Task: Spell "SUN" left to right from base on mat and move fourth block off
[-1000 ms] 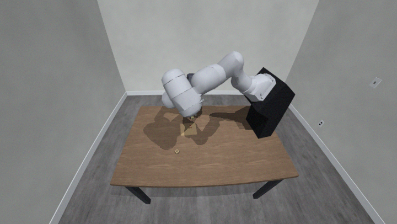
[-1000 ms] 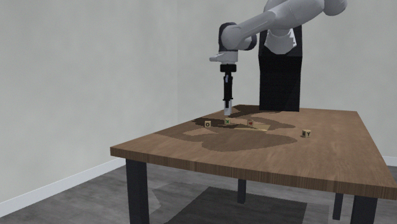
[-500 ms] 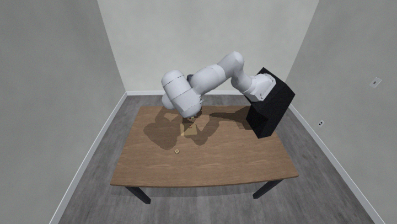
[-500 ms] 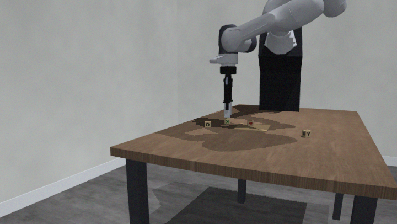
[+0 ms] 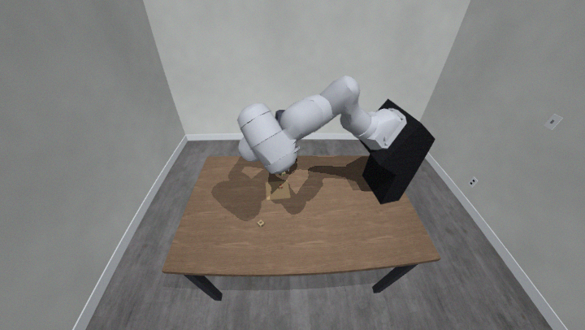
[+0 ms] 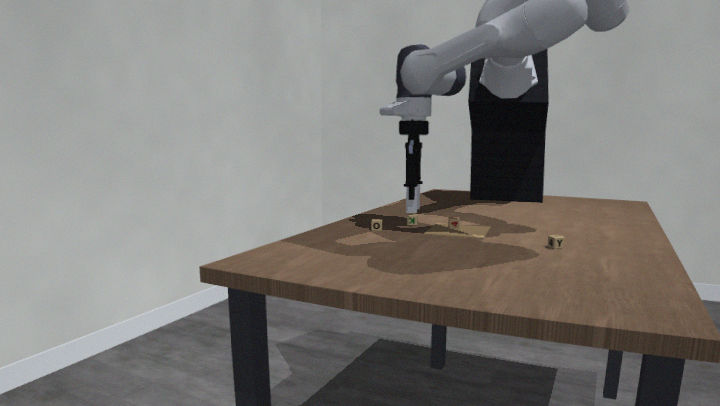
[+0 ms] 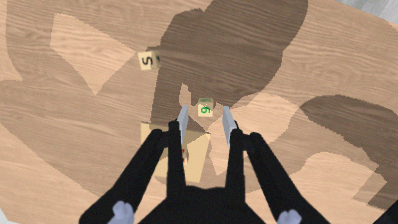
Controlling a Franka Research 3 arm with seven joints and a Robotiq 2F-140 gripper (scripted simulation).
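Wrist view: green-lettered block [image 6: 412, 220] [image 7: 205, 108] below the parted end effector [image 6: 412, 211] [image 7: 205, 113].

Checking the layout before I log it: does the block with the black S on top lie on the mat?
No, the S block lies on the table, a visible gap away from the mat.
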